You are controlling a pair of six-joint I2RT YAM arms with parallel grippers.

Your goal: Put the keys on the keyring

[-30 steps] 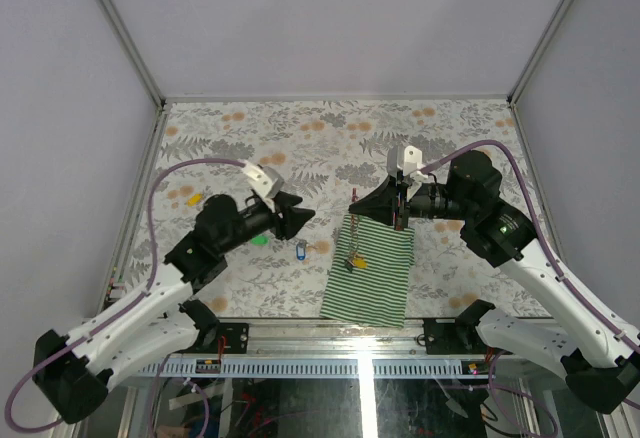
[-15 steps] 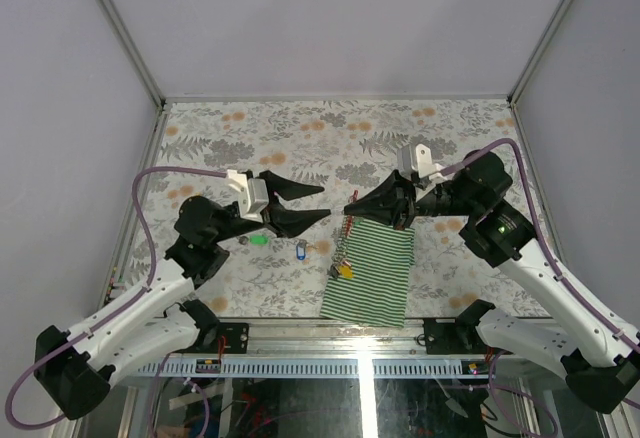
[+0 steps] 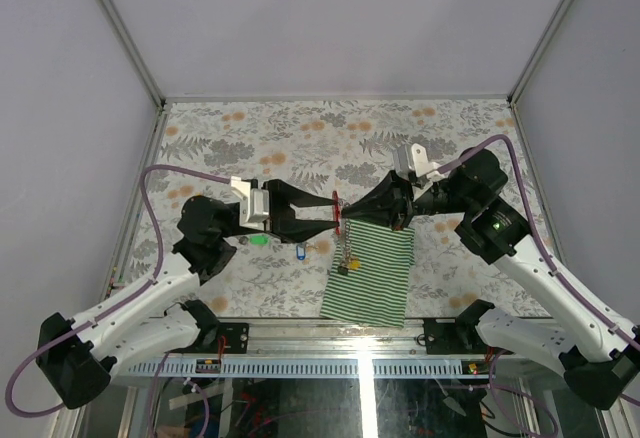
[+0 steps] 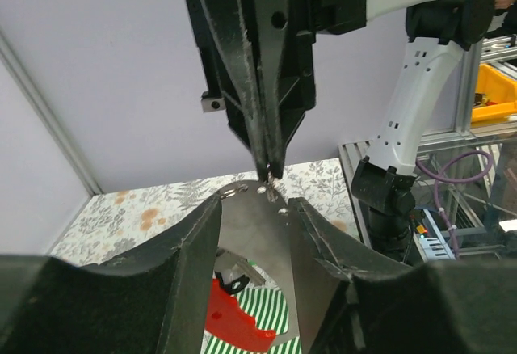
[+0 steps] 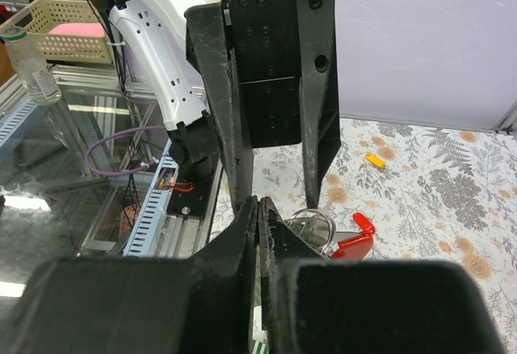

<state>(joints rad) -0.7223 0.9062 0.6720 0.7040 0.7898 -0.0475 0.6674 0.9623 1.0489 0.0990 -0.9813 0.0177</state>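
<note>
Left claw has swung in from 9 o'clock; fingers apart, now straddling keyring. Right claw clamped on keyring, lifted over striped cloth. Likely two-claw threading setup. Blue-tag key unthreaded on tabletop, 7 o'clock of keyring.

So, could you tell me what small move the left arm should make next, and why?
Probably close the left gripper: its open fingers straddle the keyring, whose grey strip the shut right gripper pinches at the top.
</note>
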